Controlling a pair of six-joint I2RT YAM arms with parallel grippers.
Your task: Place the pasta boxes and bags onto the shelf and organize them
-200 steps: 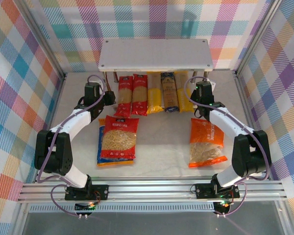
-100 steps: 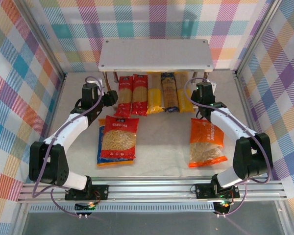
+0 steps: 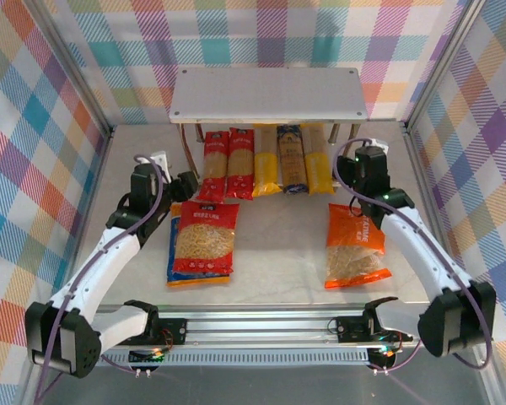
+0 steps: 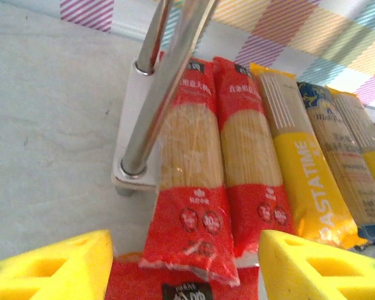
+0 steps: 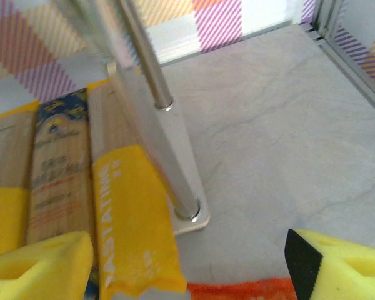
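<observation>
Left pincer (image 4: 186, 270) was released: yellow pads (image 4: 50, 269) wide apart, gripping nothing. Just ahead of it lay the near end of the leftmost red spaghetti pack (image 4: 190, 181), and the top edge of the red bag (image 4: 182, 289) sat under the pincer. The second red pack (image 4: 250, 165) touched the first, followed by a yellow pack (image 4: 303, 169) and a dark blue pack (image 4: 340, 159). The left shelf leg (image 4: 165, 84) stood just left of the leftmost pack.

Right pincer (image 5: 187, 265) was also released and held nothing. Ahead of it lay the rightmost yellow pack (image 5: 128, 212), close against the right shelf leg (image 5: 172, 175). The orange bag (image 5: 237, 291) edge was just below the pincer.

From above, all five packs lay side by side under the top board of the shelf (image 3: 267, 94), near ends sticking out toward the arms. The red bag lay flat on the tabletop (image 3: 278, 245), stacked on a blue-and-orange bag (image 3: 194, 281). The orange bag was well apart to the right. All three bags were off the shelf.
</observation>
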